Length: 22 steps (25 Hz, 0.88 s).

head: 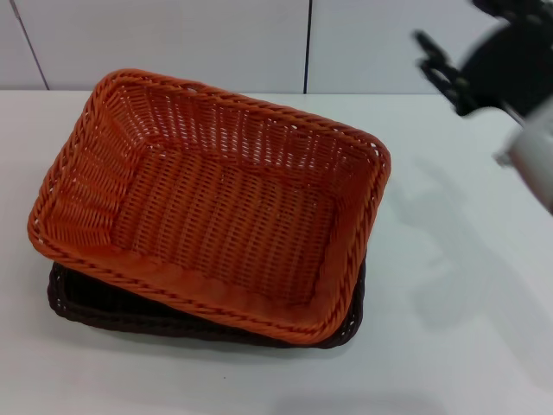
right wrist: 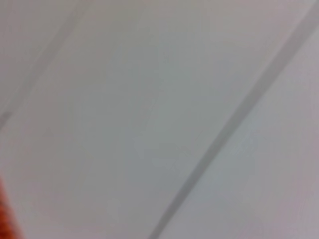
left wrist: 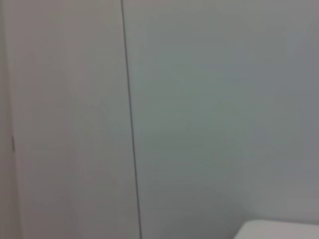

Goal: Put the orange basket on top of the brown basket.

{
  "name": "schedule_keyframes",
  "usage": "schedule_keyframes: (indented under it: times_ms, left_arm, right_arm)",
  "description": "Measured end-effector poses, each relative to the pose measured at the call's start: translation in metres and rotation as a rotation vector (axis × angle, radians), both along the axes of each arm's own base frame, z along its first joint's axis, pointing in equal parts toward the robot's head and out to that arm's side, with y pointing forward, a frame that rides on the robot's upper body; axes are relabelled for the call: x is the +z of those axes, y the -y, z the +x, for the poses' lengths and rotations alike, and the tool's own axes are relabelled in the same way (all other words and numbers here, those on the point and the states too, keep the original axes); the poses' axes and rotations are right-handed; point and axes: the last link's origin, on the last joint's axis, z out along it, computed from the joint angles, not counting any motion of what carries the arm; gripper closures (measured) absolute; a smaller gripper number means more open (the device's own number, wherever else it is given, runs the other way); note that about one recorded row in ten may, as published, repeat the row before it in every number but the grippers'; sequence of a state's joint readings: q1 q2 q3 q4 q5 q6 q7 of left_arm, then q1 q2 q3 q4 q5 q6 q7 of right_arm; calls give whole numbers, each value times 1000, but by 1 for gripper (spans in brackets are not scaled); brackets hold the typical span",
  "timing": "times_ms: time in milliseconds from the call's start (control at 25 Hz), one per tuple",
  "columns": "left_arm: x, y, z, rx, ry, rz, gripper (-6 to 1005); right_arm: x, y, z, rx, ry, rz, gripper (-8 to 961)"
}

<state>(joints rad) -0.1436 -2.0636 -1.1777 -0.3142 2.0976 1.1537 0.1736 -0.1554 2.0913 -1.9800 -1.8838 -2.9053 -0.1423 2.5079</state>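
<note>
Resting on the brown basket (head: 86, 304), the orange basket (head: 216, 203) lies skewed, long axis running from far-left to near-right on the white worktop (head: 458, 346). Right pincer (head: 445, 73) raised far-right, grip state unclear.

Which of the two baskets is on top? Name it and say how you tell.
The orange basket. Its whole rim and woven floor show in the head view, while the brown basket peeks out only beneath its near edge and corners, resting on the table.

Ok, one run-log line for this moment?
orange basket: on brown basket, skewed | right gripper: raised, clear, empty | left arm: out of view
</note>
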Motion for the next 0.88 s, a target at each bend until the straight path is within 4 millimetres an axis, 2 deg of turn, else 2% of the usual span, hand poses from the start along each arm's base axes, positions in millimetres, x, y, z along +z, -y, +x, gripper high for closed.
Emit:
schedule_keyframes:
  times_ms: [160, 280, 400, 600, 720, 880]
  left_arm:
    - [4, 5, 2, -27, 15, 42, 247]
    - [9, 11, 2, -61, 47, 83, 247]
    - [11, 15, 3, -79, 52, 105, 247]
    - [14, 20, 5, -95, 17, 119, 247]
    - [15, 21, 6, -105, 9, 126, 247]
    - [15, 24, 9, -124, -5, 129, 247]
  right_arm:
    - [4, 11, 38, -10, -191, 155, 364]
    - [-3, 15, 68, -36, -331, 240, 364]
    - [-17, 24, 106, -56, -464, 327, 364]
    - [-18, 41, 161, -65, -748, 444, 364]
    - [-21, 51, 176, -72, -782, 505, 364]
    - [-21, 58, 178, -41, -760, 532, 364]
